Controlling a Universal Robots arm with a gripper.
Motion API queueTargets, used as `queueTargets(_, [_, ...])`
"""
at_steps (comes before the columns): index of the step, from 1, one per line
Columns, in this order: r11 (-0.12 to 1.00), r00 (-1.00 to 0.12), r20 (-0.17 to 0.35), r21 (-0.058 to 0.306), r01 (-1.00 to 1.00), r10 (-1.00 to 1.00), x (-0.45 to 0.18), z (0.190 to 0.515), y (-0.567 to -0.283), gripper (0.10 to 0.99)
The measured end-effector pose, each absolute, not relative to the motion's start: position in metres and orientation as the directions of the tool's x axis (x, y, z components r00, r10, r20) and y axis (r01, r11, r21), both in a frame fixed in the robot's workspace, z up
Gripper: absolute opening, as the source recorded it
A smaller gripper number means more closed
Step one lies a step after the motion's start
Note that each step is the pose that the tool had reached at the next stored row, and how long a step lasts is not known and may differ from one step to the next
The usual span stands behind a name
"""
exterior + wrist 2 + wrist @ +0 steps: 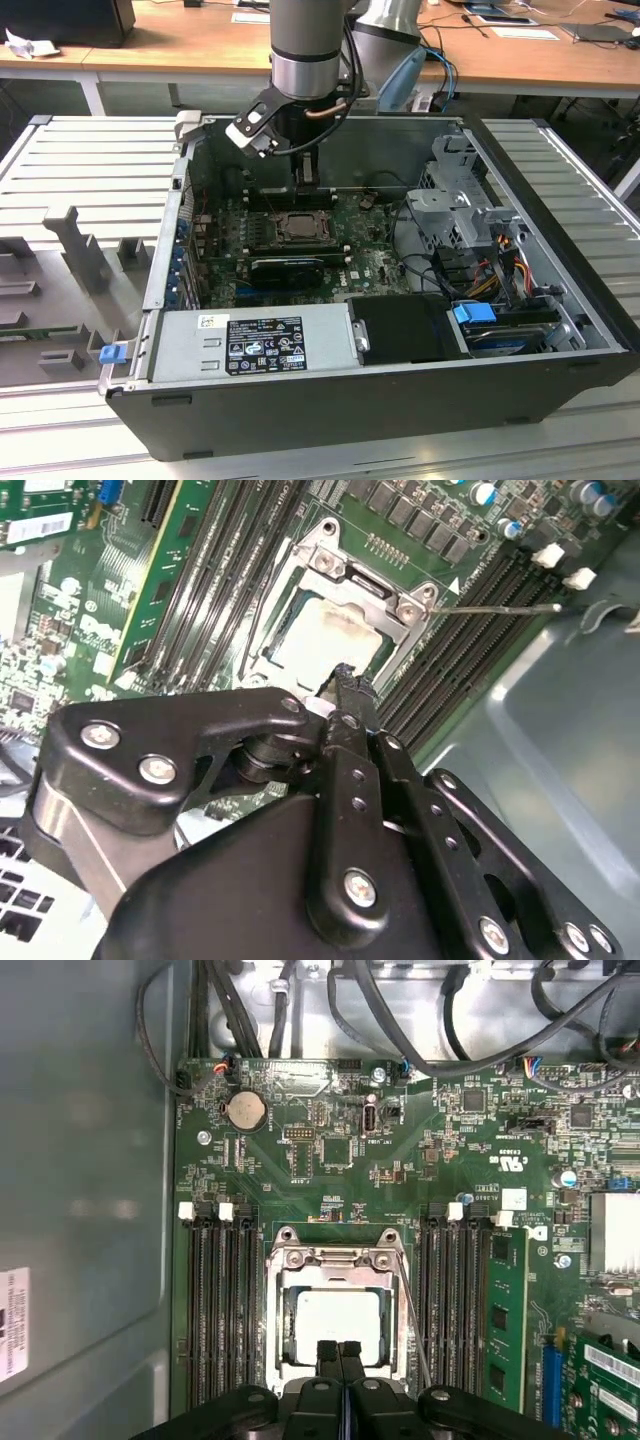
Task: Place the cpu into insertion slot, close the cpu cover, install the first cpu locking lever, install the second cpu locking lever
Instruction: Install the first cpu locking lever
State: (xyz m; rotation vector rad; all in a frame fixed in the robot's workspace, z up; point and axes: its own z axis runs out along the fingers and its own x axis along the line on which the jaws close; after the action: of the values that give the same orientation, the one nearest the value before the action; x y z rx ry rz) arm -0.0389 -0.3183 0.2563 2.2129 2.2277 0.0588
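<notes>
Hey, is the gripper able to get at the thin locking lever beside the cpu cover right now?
Probably yes. The gripper hangs shut just above the cpu cover, and the locking lever lies bare beside it, along the memory slots, with nothing over it.

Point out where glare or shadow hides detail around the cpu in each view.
First wrist view: the cpu top is blown out to near white, surface detail lost. Second wrist view: the same pale washout, the black gripper dark in front of it. Exterior view: the insertion slot lies dim in the shade of the computer case, no glare.
</notes>
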Motion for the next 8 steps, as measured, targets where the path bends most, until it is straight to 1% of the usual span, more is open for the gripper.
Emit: queueTargets(8, [0.006, -0.007, 0.026, 0.027, 1.0, 1.0, -0.039, 0.272, -0.318, 0.106])
